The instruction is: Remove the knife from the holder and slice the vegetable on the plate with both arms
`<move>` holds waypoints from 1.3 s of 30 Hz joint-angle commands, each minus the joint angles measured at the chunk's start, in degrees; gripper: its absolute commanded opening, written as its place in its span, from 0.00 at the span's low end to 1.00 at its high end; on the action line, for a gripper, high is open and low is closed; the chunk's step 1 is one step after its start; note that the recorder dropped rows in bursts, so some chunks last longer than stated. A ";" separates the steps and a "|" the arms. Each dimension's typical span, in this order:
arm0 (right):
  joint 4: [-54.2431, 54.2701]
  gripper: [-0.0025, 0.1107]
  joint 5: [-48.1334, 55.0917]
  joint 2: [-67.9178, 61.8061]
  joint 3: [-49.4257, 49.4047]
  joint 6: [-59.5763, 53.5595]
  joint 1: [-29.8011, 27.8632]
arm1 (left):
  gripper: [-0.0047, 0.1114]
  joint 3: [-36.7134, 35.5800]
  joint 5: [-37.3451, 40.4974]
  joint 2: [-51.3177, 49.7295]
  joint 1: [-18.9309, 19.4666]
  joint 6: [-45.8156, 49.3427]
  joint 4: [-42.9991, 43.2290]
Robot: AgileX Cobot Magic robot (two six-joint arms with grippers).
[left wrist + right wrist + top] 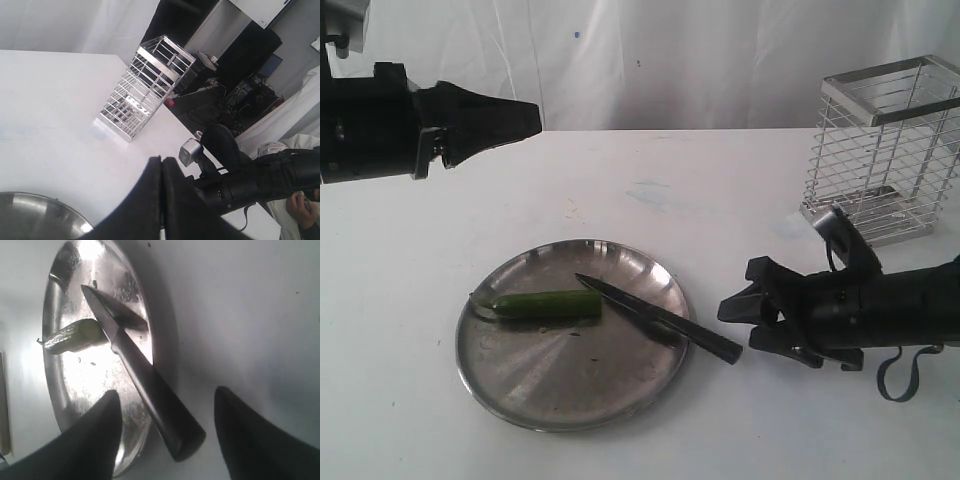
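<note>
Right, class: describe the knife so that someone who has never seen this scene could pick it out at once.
On the white table lies a round steel plate, left of the chrome wire holder. Across the plate's right rim lies the knife, blade on the plate, black handle jutting out past the rim. Unlike the green vegetable beside its tip, it is dark, slim and pointed.

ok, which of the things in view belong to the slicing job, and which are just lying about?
Job: knife, vegetable, plate, holder, left gripper, right gripper.
Just there: table, white curtain, dark chair, office clutter beyond the table's edge.
</note>
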State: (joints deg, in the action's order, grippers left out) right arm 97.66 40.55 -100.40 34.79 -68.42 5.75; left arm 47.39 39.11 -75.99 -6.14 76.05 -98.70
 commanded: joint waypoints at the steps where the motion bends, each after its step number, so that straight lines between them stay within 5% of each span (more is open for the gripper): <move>1: -0.96 0.48 -2.65 1.53 2.06 -1.07 -0.14 | 0.04 0.03 1.23 0.67 0.12 0.84 -1.25; 4: -14.03 0.48 -2.05 3.06 7.45 8.95 -0.14 | 0.04 0.03 1.46 0.67 0.12 0.84 -1.25; 8: -53.56 0.48 24.66 -2.08 29.00 39.81 -0.14 | 0.04 0.03 1.44 0.67 0.12 0.84 -1.25; 10: -59.62 0.48 29.42 -5.61 36.75 43.10 -0.14 | 0.04 0.03 1.44 0.67 0.12 0.84 -1.25; 39: -48.59 0.47 29.42 -22.19 39.40 24.53 0.48 | 0.04 0.03 1.83 0.67 0.12 0.84 -1.25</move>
State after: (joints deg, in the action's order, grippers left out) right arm 47.17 69.51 -122.50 73.80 -42.50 6.22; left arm 47.39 39.61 -75.99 -6.14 76.05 -98.70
